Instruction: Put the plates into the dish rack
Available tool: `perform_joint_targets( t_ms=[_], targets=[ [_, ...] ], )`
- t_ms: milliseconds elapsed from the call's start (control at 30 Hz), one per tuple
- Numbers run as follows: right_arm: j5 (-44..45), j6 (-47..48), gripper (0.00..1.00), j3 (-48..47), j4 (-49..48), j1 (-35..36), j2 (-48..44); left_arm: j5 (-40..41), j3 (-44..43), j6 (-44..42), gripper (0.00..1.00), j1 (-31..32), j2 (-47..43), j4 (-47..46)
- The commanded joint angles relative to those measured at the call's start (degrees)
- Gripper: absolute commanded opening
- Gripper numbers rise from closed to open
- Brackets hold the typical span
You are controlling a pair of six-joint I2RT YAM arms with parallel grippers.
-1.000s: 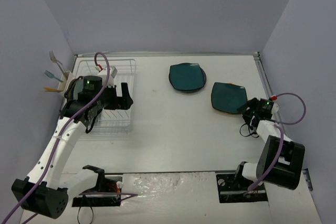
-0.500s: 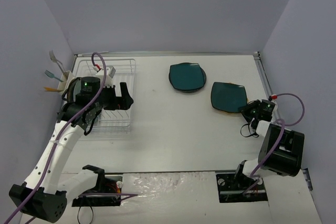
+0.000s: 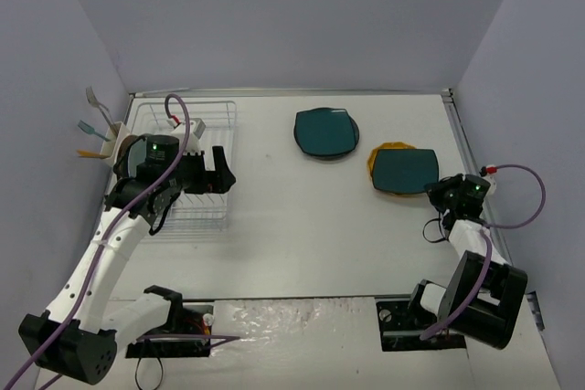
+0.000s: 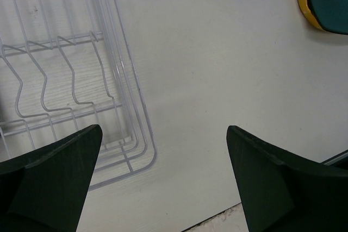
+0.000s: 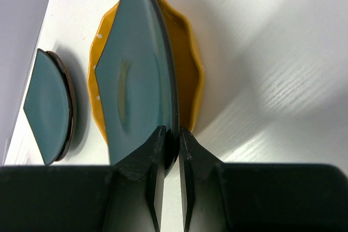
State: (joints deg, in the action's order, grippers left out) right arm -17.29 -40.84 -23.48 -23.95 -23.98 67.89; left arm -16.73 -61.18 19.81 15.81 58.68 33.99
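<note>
My right gripper point(image 5: 172, 137) is shut on the near rim of a dark teal rounded-square plate point(image 5: 136, 91), one finger on each face. That plate point(image 3: 402, 172) is raised at the gripped edge above a yellow-orange plate point(image 5: 187, 74) whose rim point(image 3: 382, 151) shows behind it. A second dark teal plate point(image 3: 325, 132) lies flat at the back centre, on top of something with a dark reddish edge. The white wire dish rack point(image 3: 187, 203) stands at the left and holds plates at its left end. My left gripper point(image 4: 163, 177) hangs open over the rack's right edge point(image 4: 128, 80).
A small white cutlery cup point(image 3: 110, 143) with utensils is fixed to the rack's left side, against the left wall. The right wall runs close beside my right arm. Grey walls enclose the white table point(image 3: 302, 216) on three sides.
My right gripper has shut on the teal plate's rim and raised that edge, uncovering the yellow-orange plate's rim. The left arm has barely shifted.
</note>
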Motion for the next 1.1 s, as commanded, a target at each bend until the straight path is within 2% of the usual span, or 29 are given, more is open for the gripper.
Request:
perform_joint_targets(
  t_ms=[0, 167, 333, 567, 733, 933, 1067],
  targets=[
    [0.4, -0.9, 0.0, 1.2, 0.3, -0.7, -2.7, -1.2, -1.0, 0.6, 0.97, 0.5, -0.1, -3.9],
    [-0.5, -2.3, 0.0, 3.7, -2.4, -1.0, -2.0, -2.0, -1.0, 1.4, 0.97, 0.6, 0.5, -4.5],
    [-1.0, -2.8, 0.04, 5.6, -4.4, -1.6, -1.3, -2.4, -1.0, 2.3, 0.97, 0.9, 0.3, -5.1],
    [-2.5, -3.4, 0.22, 7.5, -8.2, -2.4, 0.9, -1.6, -0.3, 1.7, 0.97, 0.9, 0.3, -4.8],
    [-3.1, -3.0, 0.28, 7.4, -9.5, -2.4, 2.1, -1.9, -0.1, 1.7, 0.97, 0.9, 1.1, -5.2],
    [-4.9, -0.1, 0.49, 6.7, -13.0, -2.7, 5.0, -2.2, -0.6, 1.7, 0.97, 1.0, 1.6, -5.4],
    [-6.2, 0.2, 0.51, 6.3, -16.1, -2.7, 8.1, -2.3, -0.8, 1.9, 0.97, 1.0, 1.9, -5.3]
  ],
)
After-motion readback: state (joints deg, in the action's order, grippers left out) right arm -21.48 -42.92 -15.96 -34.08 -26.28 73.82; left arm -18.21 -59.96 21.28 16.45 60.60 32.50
